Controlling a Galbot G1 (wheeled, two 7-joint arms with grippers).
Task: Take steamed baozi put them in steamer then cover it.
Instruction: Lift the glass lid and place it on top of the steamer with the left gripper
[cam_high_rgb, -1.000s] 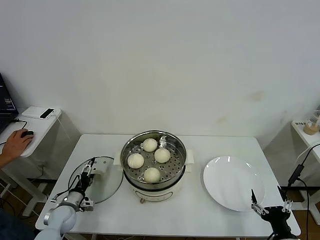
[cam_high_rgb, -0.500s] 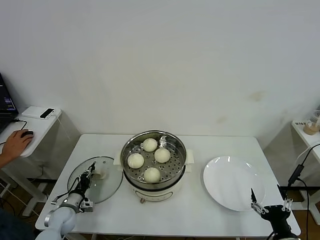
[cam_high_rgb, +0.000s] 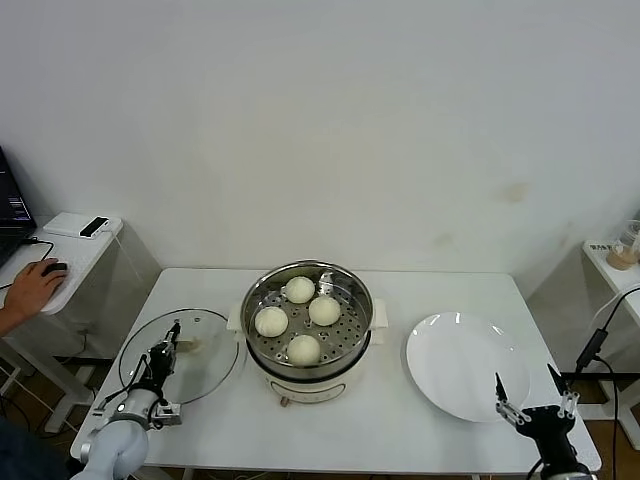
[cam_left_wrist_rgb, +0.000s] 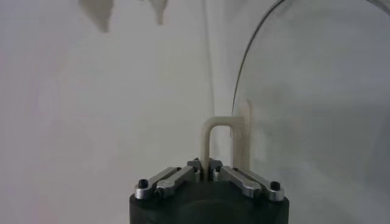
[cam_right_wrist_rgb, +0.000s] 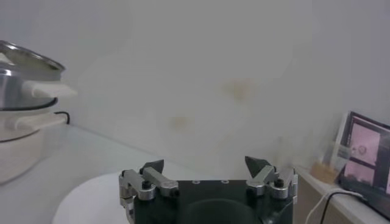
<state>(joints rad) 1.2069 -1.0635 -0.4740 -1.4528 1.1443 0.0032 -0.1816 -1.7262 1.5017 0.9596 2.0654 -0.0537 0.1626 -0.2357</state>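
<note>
Four cream-white baozi (cam_high_rgb: 300, 320) sit on the perforated tray of the steel steamer (cam_high_rgb: 307, 332) at the table's middle. The clear glass cover (cam_high_rgb: 180, 355) is left of the steamer, tilted up off the table. My left gripper (cam_high_rgb: 168, 345) is shut on the cover's cream-white handle (cam_left_wrist_rgb: 220, 143), seen close in the left wrist view with the glass (cam_left_wrist_rgb: 317, 109) beside it. My right gripper (cam_high_rgb: 532, 395) is open and empty at the table's front right corner; the right wrist view shows its spread fingers (cam_right_wrist_rgb: 152, 167) and the steamer (cam_right_wrist_rgb: 27, 103) far off.
An empty white plate (cam_high_rgb: 465, 365) lies right of the steamer. A side table (cam_high_rgb: 60, 245) with a person's hand on a mouse stands at far left. A small shelf with items (cam_high_rgb: 620, 260) stands at far right.
My left gripper has lifted and tilted the cover and drawn it slightly left and towards the front. The right gripper has barely shifted.
</note>
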